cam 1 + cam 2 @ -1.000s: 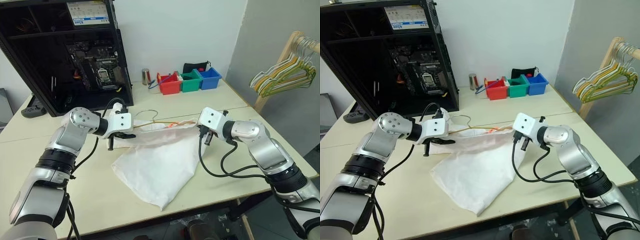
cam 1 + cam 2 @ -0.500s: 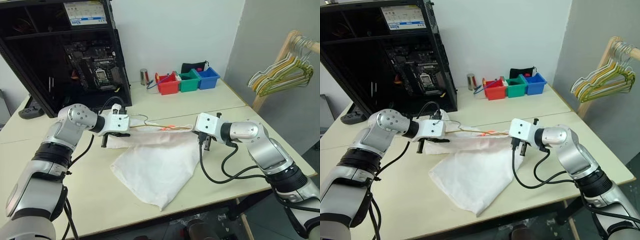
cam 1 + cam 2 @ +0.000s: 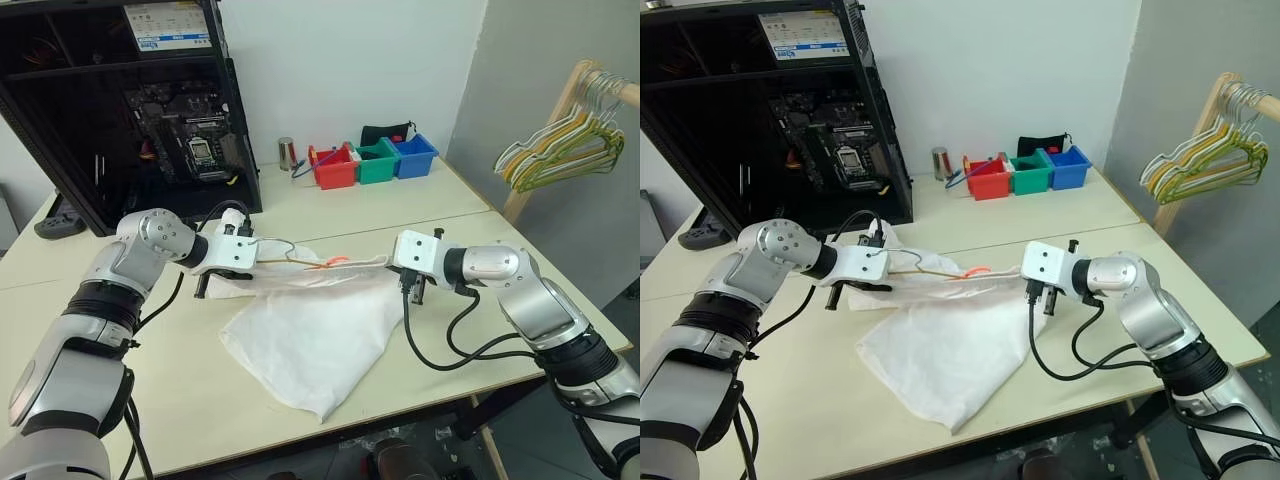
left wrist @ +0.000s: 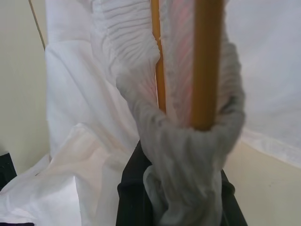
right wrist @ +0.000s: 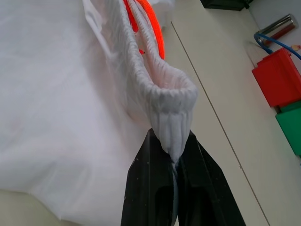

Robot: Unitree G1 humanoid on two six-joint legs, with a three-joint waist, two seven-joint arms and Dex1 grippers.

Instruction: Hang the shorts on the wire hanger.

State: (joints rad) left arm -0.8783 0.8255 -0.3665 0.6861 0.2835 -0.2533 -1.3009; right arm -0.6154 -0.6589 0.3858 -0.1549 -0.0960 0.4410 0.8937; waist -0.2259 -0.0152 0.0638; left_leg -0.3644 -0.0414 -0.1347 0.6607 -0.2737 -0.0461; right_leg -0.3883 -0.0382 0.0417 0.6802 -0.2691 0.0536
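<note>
Shorts (image 3: 315,335) spread on table (image 3: 400,205), waistband lifted and stretched between both arms. Wire hanger (image 3: 285,258) threaded through waistband near left side, hook poking out. Left gripper (image 4: 181,207) clamped on bunched waistband with hanger wire. Right gripper (image 5: 176,188) pinched on waistband's other end. Orange drawstring (image 5: 153,33) at waistband. Red bin (image 3: 338,168) behind.

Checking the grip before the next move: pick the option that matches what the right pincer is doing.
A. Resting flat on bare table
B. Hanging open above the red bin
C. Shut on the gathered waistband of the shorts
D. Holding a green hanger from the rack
C: the right wrist view shows the right pincer with its black fingers closed on the ribbed waistband of the shorts, lifted off the table.
</note>
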